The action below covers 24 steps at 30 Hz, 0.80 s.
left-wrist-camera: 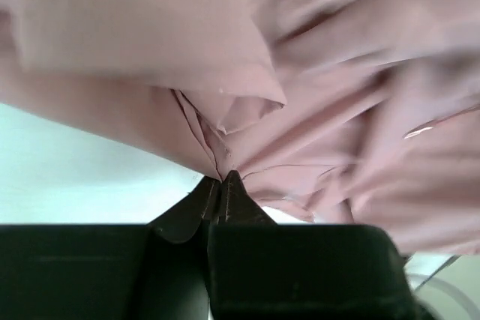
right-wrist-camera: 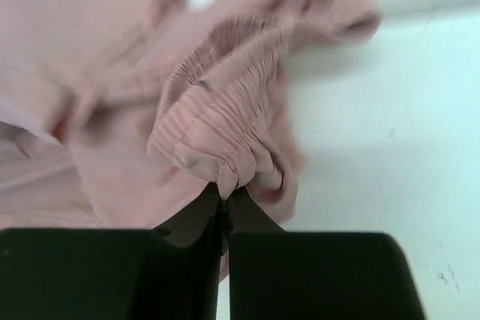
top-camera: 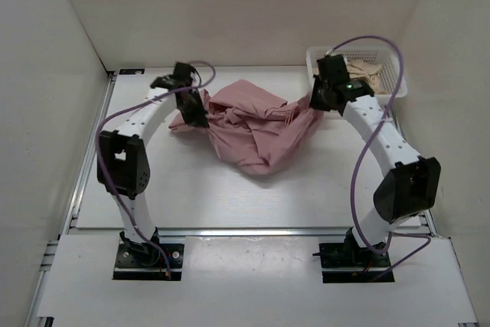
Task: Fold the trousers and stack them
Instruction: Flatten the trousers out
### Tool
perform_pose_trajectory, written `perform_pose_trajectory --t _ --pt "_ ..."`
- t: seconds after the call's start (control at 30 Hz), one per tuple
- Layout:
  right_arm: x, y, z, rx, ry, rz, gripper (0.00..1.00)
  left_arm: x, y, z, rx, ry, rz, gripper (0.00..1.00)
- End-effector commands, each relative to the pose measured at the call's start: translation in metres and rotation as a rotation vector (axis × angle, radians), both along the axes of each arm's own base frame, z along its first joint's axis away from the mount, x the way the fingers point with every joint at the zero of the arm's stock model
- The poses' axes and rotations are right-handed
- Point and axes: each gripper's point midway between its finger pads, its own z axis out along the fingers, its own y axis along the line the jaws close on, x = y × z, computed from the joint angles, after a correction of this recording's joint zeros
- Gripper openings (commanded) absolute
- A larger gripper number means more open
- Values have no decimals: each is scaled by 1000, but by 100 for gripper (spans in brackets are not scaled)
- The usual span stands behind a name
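Left arm (top-camera: 149,116), right arm (top-camera: 379,124) in inward arcs; fingers (left-wrist-camera: 187,211) of each tight together.

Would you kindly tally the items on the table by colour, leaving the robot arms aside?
Dusty-pink trousers: 1
Beige garment: 1
White basket: 1
Total: 3

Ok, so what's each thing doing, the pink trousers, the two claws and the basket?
trousers: crumpled heap, not folded.
left gripper: shut on trousers fabric.
right gripper: shut on trousers at the gathered waist.
basket: upright, far right corner, holds beige garment.
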Motion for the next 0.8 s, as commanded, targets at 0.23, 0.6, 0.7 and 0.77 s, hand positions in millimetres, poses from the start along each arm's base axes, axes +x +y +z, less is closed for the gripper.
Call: perform_pose_trajectory --t 0.23,0.6,0.7,0.77 --pt "-42 -37 207 116 -462 -70 0 -11 103 282 26 -632 135 10" --pt "-103 -39 0 112 4 -146 0 34 105 165 66 -288 73 100" --pt "-119 -41 -21 118 62 -170 0 19 113 178 74 -368 106 100" --pt "-122 -40 -21 126 63 -165 0 -5 124 199 93 -436 136 79"
